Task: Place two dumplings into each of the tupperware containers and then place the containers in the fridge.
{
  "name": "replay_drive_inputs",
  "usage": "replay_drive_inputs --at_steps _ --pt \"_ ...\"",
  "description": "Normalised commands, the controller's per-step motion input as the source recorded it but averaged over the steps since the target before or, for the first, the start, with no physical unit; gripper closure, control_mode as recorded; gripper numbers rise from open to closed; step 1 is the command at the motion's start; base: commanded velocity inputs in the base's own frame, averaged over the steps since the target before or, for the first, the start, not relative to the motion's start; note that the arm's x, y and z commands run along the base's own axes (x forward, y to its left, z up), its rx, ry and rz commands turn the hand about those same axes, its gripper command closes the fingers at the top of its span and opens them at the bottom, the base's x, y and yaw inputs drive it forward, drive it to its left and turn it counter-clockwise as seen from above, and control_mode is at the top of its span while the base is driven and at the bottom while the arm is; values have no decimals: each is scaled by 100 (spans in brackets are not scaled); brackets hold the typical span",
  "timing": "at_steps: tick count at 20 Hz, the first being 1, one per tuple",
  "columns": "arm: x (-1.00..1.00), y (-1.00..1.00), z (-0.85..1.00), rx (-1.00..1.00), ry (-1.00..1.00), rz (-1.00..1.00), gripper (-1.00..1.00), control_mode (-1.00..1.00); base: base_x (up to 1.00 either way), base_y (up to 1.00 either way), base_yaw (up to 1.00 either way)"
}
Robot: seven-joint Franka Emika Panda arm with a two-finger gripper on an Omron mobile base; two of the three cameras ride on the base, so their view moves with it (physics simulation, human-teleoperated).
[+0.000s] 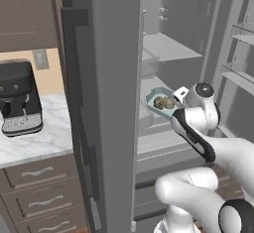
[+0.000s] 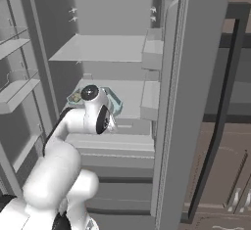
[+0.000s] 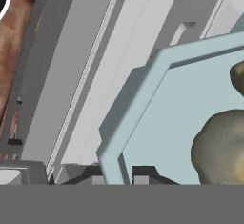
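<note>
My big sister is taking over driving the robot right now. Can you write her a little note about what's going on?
Hand: shut on the rim of a blue container, held inside the open fridge over a middle shelf.
Dumplings: two lumps sit in that container.
Done: this container is filled and carried to the fridge.
Left: set it down on the shelf, let go, pull the arm out. I can't see the second container from here, so check on it.

Flat, even rendered light with soft shadows and no glare; the hand view looks somewhat blurred close up.
</note>
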Motion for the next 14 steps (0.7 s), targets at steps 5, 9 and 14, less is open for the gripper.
replay_drive_inputs --at_steps 5,9,14 --pt "77 11 -19 0 7 0 100 -100 0 0 0" --pt "75 4 -42 0 5 0 100 -100 0 0 0" --pt "81 0 -7 0 1 0 100 -100 0 0 0"
